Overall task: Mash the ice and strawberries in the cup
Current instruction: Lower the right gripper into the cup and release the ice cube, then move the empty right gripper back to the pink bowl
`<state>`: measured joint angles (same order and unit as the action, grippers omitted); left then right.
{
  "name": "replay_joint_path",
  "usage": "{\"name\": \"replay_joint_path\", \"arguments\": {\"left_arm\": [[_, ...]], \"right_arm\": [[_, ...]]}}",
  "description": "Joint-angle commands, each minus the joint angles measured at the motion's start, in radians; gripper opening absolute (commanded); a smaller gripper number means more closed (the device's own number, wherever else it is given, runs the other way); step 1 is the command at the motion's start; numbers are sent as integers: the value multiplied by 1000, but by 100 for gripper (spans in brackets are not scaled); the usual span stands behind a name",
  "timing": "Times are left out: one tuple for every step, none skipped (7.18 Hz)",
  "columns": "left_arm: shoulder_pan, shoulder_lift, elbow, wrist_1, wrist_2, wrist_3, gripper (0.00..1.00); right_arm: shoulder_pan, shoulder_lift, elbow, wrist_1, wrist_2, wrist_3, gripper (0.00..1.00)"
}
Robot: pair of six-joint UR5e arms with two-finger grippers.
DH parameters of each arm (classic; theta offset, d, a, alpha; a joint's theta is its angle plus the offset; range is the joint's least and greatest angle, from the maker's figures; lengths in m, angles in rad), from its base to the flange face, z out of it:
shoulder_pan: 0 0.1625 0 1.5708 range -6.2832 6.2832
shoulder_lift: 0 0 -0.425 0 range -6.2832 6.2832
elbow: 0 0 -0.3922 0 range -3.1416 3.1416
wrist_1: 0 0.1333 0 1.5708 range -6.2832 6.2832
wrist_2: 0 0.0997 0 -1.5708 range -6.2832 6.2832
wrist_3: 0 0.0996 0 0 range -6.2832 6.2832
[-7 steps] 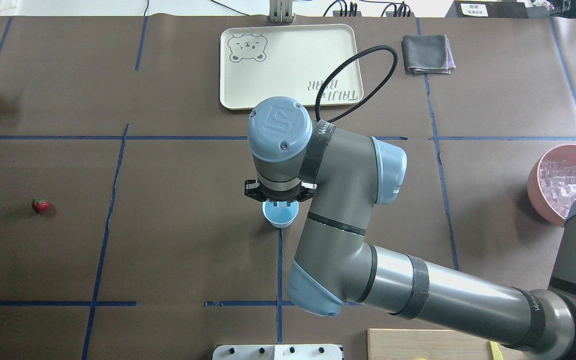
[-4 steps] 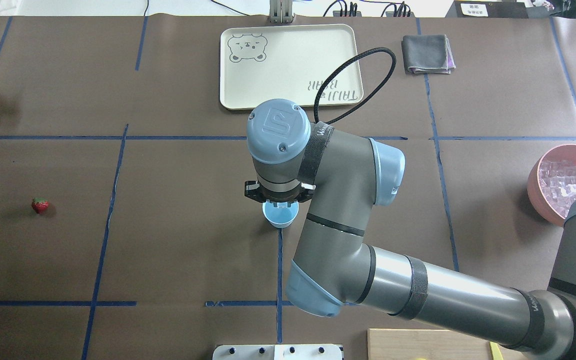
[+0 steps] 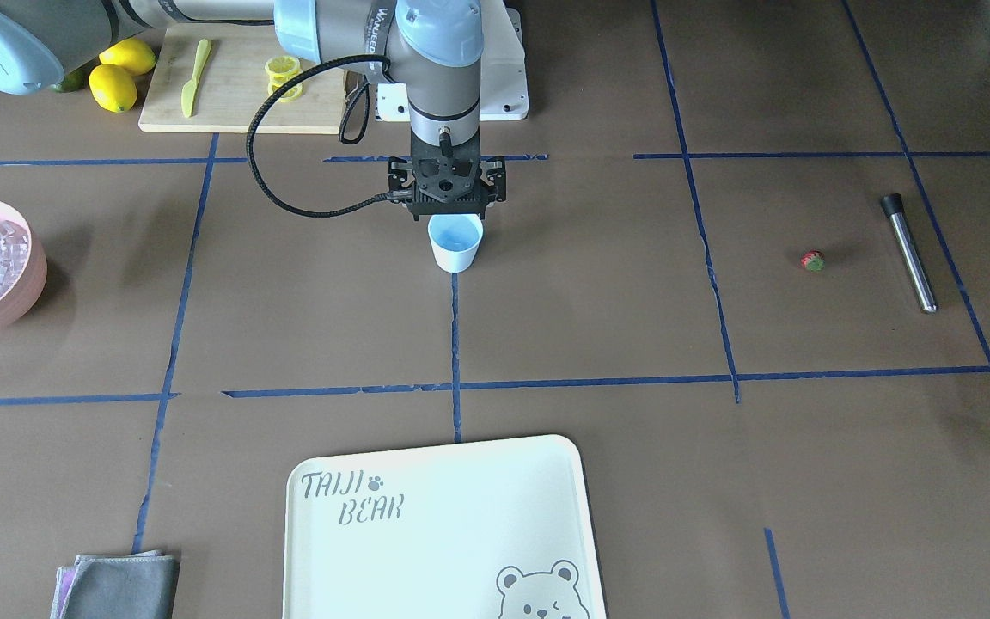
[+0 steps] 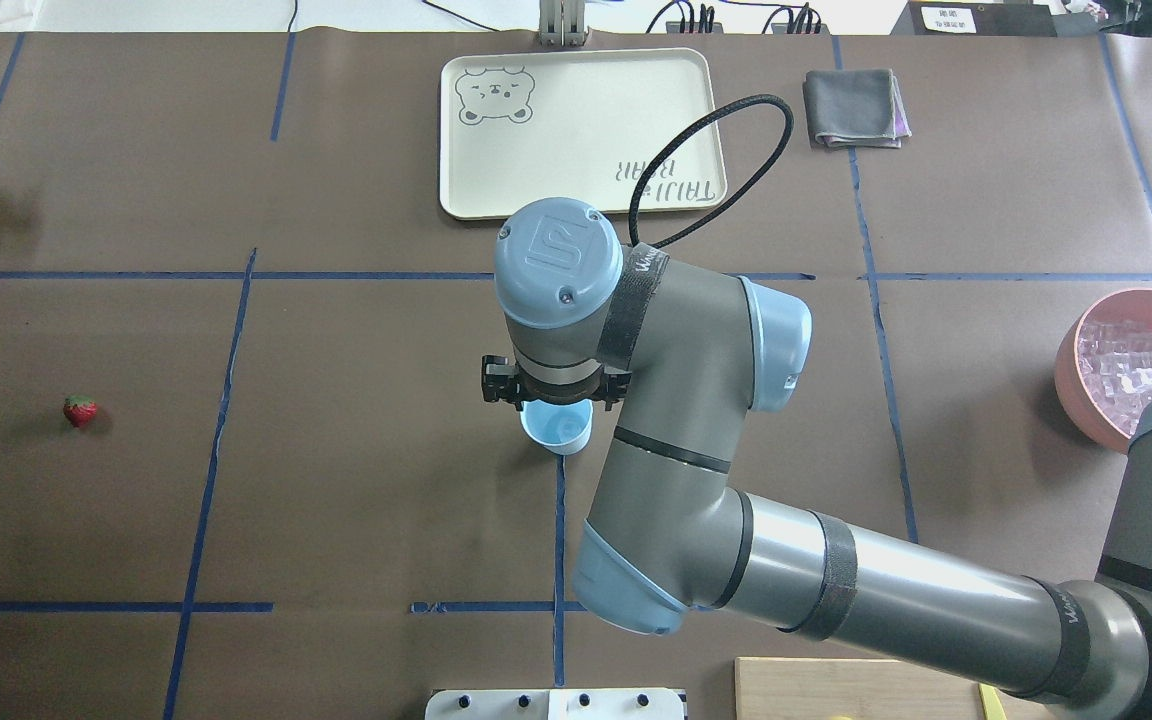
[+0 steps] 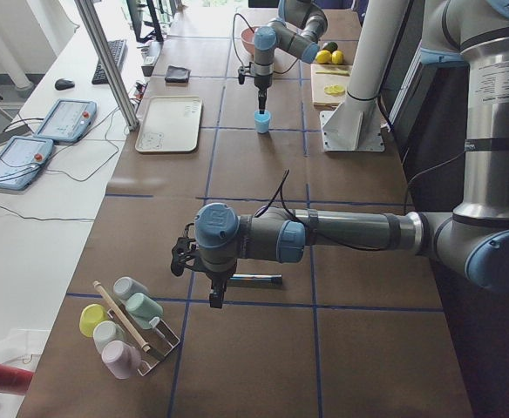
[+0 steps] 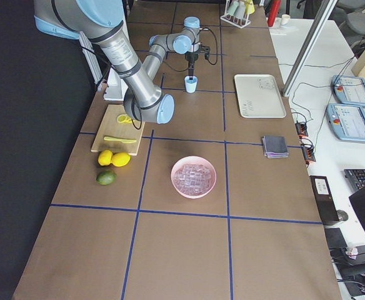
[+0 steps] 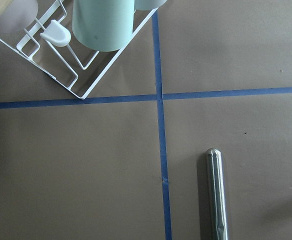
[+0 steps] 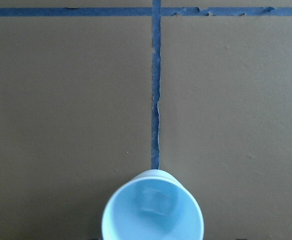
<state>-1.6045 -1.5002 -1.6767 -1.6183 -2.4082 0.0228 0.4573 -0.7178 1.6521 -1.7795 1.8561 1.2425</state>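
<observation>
The light-blue cup stands at the table's centre on a blue tape line. One clear ice cube lies in its bottom. My right gripper hangs straight over the cup, open, with nothing between its jaws. More ice fills the pink bowl at the right end. The strawberry lies alone far to the left. My left gripper hovers low near the steel muddler; I cannot tell whether it is open or shut.
A cream bear tray and a folded grey cloth lie at the far side. A cutting board with lemons, lemon slices and a green knife is by the robot's base. A wire rack holds cups at the left end.
The right gripper's jaws have spread apart above the cup, and the clear cube that was between them now lies inside the cup. Nothing else has moved.
</observation>
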Motion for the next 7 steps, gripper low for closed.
{"name": "replay_joint_path", "arguments": {"left_arm": [[0,0,-1,0,0,-1,100],[0,0,-9,0,1,-3,100],[0,0,-11,0,1,-4,100],[0,-2,-11,0,1,-4,100],[0,-3,-11,2,1,-4,100],[0,-3,-14,2,1,-6,100],[0,-5,-15,2,0,-7,100]], "right_arm": [[1,-2,5,0,0,-2,97],[3,-2,21,-1,-17,-2,99],[7,-5,49,-3,-55,-9,99],[49,-21,66,-6,-63,-18,99],[108,-73,105,-6,-52,-21,99],[171,-178,203,9,-20,-85,99],[281,-239,244,5,129,-183,99]]}}
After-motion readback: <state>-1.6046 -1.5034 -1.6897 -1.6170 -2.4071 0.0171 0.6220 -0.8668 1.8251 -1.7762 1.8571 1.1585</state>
